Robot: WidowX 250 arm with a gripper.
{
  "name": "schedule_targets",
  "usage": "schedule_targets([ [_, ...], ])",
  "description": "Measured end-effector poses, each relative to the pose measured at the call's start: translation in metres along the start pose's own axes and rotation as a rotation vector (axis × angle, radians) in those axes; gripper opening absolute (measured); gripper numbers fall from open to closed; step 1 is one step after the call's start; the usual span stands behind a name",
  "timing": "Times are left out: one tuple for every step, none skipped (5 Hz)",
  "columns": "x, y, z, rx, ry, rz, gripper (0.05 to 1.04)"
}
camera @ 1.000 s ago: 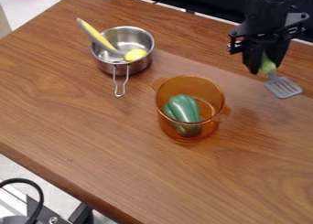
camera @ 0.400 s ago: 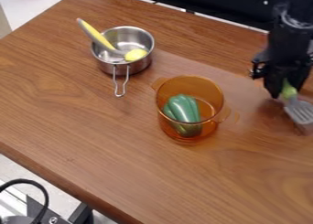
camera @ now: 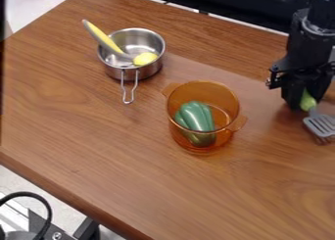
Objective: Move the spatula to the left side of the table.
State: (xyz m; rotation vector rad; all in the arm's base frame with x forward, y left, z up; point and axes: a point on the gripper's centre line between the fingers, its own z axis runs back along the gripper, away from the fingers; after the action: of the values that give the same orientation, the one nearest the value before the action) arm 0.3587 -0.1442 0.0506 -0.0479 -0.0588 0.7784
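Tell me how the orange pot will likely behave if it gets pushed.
The orange pot would probably slide rather than tip, since it stands upright and looks squat. Its see-through wall looks stiff, perhaps breakable. The rounded green pepper inside may roll.

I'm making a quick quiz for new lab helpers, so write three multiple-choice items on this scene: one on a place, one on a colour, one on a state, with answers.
1. Where is the pepper?
A) In the steel pot
B) In the orange pot
C) On the floor

2. What colour is the spatula's handle?
A) Green
B) Red
C) Blue

3. What is the state of the spatula?
A) Leaning on the orange pot
B) Lying in the steel pot
C) Held by the gripper

1: B, the pepper shows through the orange pot's clear wall.
2: A, light green shows above the grey blade.
3: C, the gripper's fingers hold the handle.
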Motion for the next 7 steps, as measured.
schedule_targets([
  [0.001, -0.004, -0.001, -0.027, -0.004, -0.011, 0.372],
  [0.002, -0.003, -0.001, -0.019, -0.014, -0.022, 0.434],
  [0.002, -0.002, -0.001, -0.013, -0.017, -0.043, 0.717],
  [0.002, 0.005, -0.004, 0.006, -0.021, -0.069, 0.961],
  [0.008, 0.013, 0.012, 0.001, -0.043, -0.039, 0.995],
  [0.017, 0.021, 0.037, -0.006, -0.072, 0.002, 0.995],
  [0.031, 0.038, 0.055, 0.037, -0.113, 0.02, 0.995],
])
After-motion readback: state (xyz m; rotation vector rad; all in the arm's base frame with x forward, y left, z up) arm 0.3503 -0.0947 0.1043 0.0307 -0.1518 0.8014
